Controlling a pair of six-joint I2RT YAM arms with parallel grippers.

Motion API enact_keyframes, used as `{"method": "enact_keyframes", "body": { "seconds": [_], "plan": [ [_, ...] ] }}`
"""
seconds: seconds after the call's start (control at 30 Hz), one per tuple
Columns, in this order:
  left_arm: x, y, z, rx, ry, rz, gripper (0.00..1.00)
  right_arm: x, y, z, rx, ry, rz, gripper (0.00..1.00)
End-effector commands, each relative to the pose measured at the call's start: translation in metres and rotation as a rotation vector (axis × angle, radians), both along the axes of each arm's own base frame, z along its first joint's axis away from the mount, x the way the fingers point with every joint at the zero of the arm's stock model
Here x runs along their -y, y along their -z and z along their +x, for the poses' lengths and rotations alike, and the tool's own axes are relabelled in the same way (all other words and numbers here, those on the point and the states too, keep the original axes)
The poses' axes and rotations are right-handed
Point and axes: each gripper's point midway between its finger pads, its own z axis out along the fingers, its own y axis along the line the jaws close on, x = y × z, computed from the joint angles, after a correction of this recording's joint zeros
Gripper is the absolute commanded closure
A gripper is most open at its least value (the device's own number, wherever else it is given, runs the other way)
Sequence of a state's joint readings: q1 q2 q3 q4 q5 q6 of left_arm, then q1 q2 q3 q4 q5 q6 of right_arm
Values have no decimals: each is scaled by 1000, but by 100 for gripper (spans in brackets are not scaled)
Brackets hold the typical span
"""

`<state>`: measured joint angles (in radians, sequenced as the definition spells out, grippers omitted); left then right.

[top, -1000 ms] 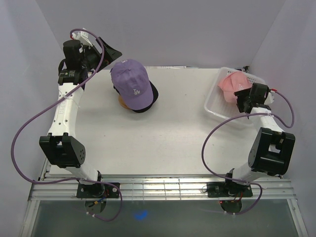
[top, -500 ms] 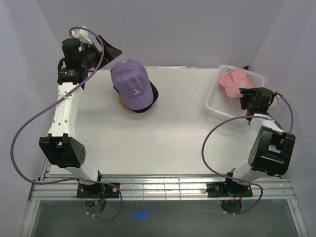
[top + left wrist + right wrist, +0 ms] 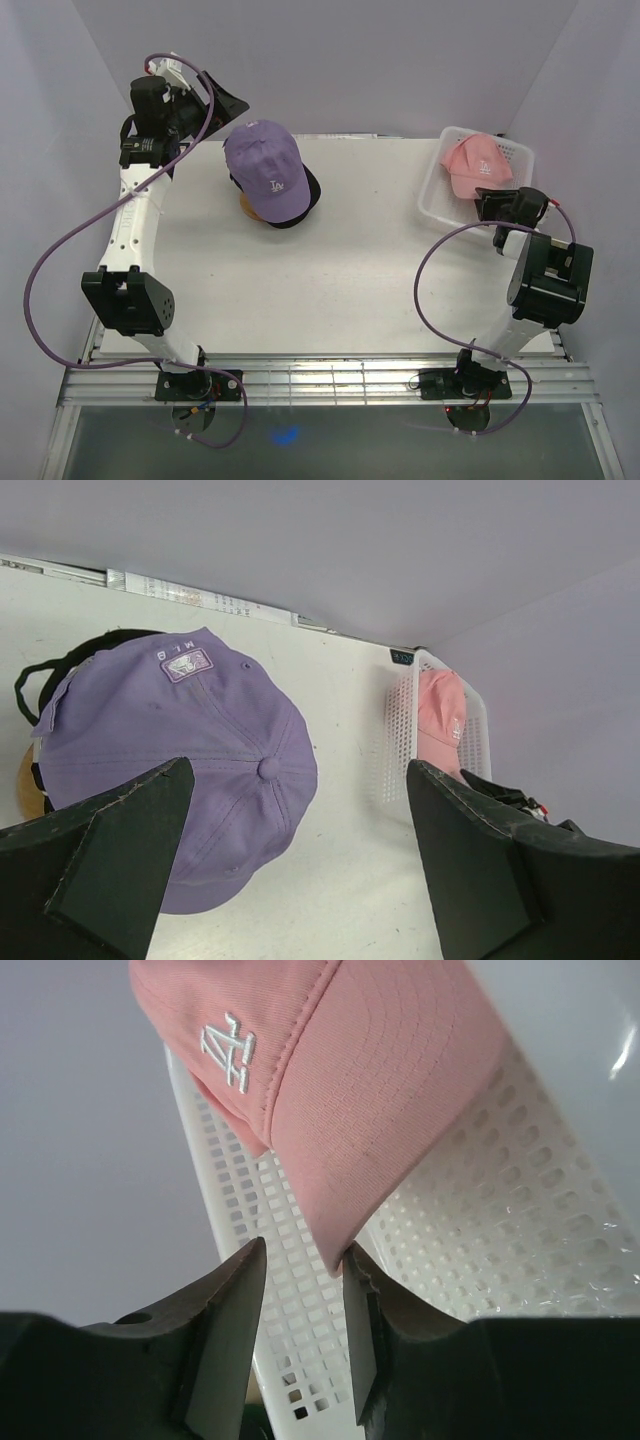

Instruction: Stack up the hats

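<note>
A lavender cap (image 3: 265, 168) sits on top of a black cap (image 3: 308, 190) on the stand at the table's back left; the left wrist view shows it from above (image 3: 180, 740). A pink cap (image 3: 477, 165) lies in the white basket (image 3: 432, 200) at the back right. My left gripper (image 3: 222, 103) is open and empty, raised behind and left of the lavender cap (image 3: 300, 880). My right gripper (image 3: 490, 203) is at the basket's near edge, slightly open (image 3: 300, 1250). The tip of the pink cap's brim (image 3: 330, 1060) reaches between its fingers and touches the right one.
The round wooden stand (image 3: 248, 207) shows under the stacked caps. The mesh basket (image 3: 480, 1230) stands close to the right wall. Purple cables loop from both arms over the table's sides. A wall corner is behind the left gripper.
My right gripper has drawn back from over the basket to its near edge. The basket and pink cap have shifted slightly back. The left arm has hardly moved.
</note>
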<state>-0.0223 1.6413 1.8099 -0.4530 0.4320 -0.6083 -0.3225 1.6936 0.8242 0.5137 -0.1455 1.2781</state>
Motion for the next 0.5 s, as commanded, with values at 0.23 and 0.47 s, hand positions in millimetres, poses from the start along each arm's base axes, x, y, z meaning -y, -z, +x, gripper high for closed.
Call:
{"method": "enact_keyframes", "body": {
  "seconds": [0.23,0.47],
  "plan": [
    [1,-22,-4,57,-6,24,2,10,-56,27,250,-13,-7,57],
    [3,-18,0,49,-2,26,2,14,-42,40,232,-31,2,53]
  ]
}}
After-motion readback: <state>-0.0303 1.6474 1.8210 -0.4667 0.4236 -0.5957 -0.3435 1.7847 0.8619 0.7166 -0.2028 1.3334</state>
